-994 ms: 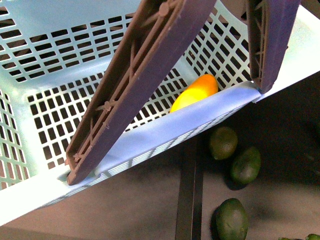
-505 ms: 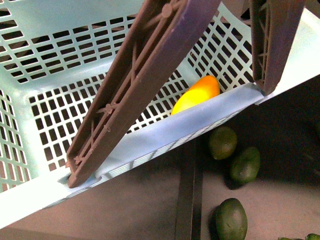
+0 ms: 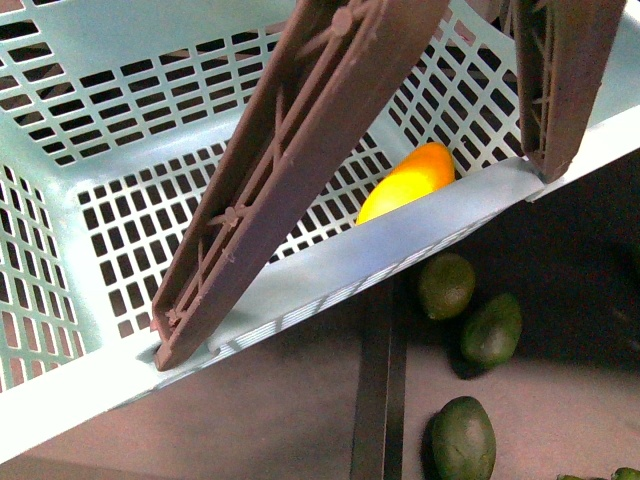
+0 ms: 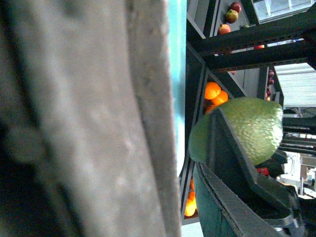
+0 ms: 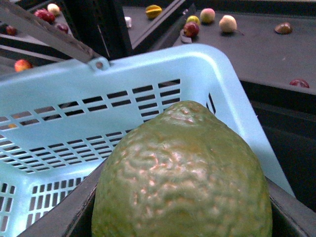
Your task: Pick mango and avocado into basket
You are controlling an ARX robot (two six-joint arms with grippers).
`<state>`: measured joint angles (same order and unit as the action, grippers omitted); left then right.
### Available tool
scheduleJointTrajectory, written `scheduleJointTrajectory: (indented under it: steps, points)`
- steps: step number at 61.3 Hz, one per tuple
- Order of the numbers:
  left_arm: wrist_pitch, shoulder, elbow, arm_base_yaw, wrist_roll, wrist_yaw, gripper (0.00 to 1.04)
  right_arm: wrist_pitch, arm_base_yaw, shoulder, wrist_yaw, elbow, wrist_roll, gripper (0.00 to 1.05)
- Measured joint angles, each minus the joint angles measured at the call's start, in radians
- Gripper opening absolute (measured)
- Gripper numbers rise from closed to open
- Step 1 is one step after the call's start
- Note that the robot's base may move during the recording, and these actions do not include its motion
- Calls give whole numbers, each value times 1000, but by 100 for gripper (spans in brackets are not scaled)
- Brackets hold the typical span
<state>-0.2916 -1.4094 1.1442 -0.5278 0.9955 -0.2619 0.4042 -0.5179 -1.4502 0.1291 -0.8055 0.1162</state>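
Slipping is listed as the chief hazard: the avocado (image 5: 182, 168) is pinched by the right gripper (image 5: 180, 224), whose dark jaw parts show only at its lower flanks. The rounded, pebbled skin is judged likely to roll out if the grip is eased unevenly. A release too near the basket (image 5: 224, 94) rim is judged liable to send it outside, onto the dark shelf (image 3: 300, 420) where loose avocados (image 3: 446, 285) lie. A strike on the brown handle (image 3: 290, 170) is also possible, or on the mango (image 3: 412, 180), which lies in the basket's corner against the near wall. The left gripper holds a green fruit between its jaws. Avocado: dull olive-green, egg-shaped, bumpy, faintly glossy. It is held close by the basket's rim, and whether it is inside the rim line cannot be told.
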Motion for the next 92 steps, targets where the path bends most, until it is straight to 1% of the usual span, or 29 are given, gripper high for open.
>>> scheduleJointTrajectory:
  steps: [7, 11, 20, 27, 29, 30, 32, 33, 35, 38, 41, 47, 65, 79, 92]
  points:
    - [0, 0, 0, 0, 0, 1, 29, 0, -4, -12, 31, 0, 15, 92]
    - [0, 0, 0, 0, -2, 2, 29, -2, -4, -5, 45, -1, 27, 98]
    - [0, 0, 0, 0, 0, -3, 29, -45, 3, 47, 112, 0, 47, 96]
    - [0, 0, 0, 0, 2, 2, 29, -48, 10, 72, 122, 0, 55, 96]
    - [0, 0, 0, 0, 3, 3, 29, -36, 9, 73, 141, 3, 51, 95]
    - [0, 0, 0, 0, 2, 5, 29, 10, 8, 74, 187, 19, 32, 92]
    - [0, 0, 0, 0, 1, 5, 29, 69, 9, 75, 234, 41, 17, 89]
    - [0, 0, 0, 0, 0, 6, 29, 127, 11, 79, 272, 68, -9, 86]
    - [0, 0, 0, 0, -2, 5, 29, 201, 21, 92, 302, 114, -34, 80]
    - [0, 0, 0, 0, -1, 0, 29, 273, 45, 119, 307, 179, -55, 74]
    - [0, 0, 0, 1, 4, 0, 29, 317, 78, 165, 294, 250, -76, 65]
    - [0, 0, 0, 2, 1, 5, 29, 343, 132, 251, 245, 351, -92, 49]
    - [0, 0, 0, -2, 8, -5, 29, 349, 265, 441, 112, 558, -109, 2]
    - [0, 0, 0, 0, 4, 4, 29, 309, 342, 573, 42, 653, -113, 2]
    - [0, 0, 0, 0, 4, 1, 29, 244, 394, 695, -12, 711, -113, 2]
